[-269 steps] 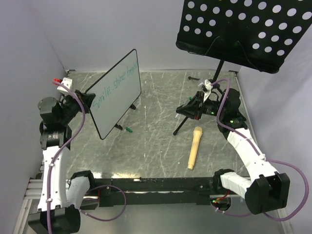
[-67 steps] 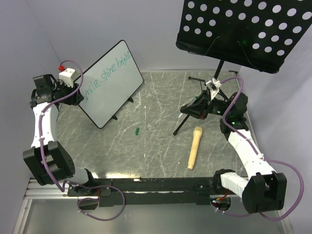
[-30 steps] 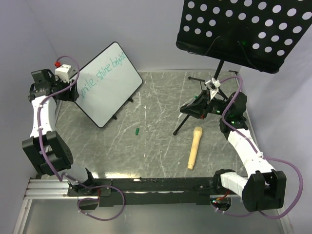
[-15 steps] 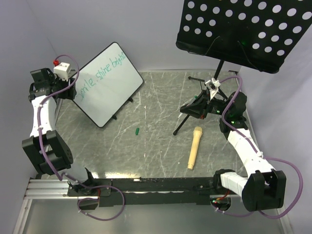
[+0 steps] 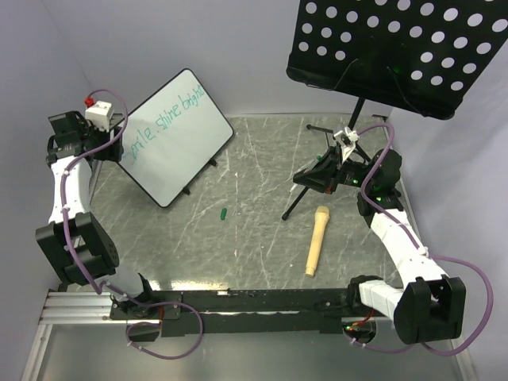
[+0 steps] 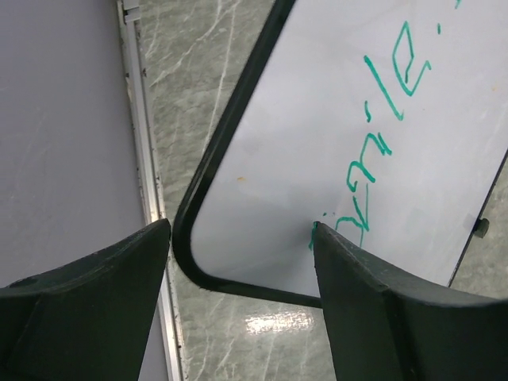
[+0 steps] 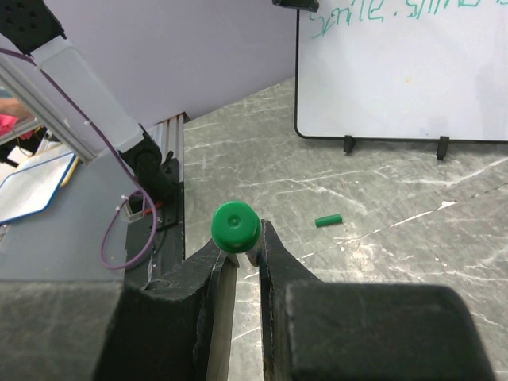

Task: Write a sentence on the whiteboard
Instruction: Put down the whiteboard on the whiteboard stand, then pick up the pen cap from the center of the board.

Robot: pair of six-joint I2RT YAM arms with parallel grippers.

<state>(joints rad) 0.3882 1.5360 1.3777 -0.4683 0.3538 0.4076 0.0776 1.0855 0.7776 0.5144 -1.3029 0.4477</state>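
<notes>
Left gripper [image 6: 242, 236] raised at far left, jaws spread wide; right gripper [image 7: 239, 243] clamped on a green-capped pen [image 7: 235, 225]

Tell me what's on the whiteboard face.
One teal-green sentence along the whiteboard's upper long edge; the rest of the face looks bare. From above, the left gripper covers its first letter.

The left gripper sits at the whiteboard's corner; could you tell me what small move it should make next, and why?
Probably draw the left gripper straight back off the whiteboard: its jaws stand open either side of the corner, and the sentence looks finished.
</notes>
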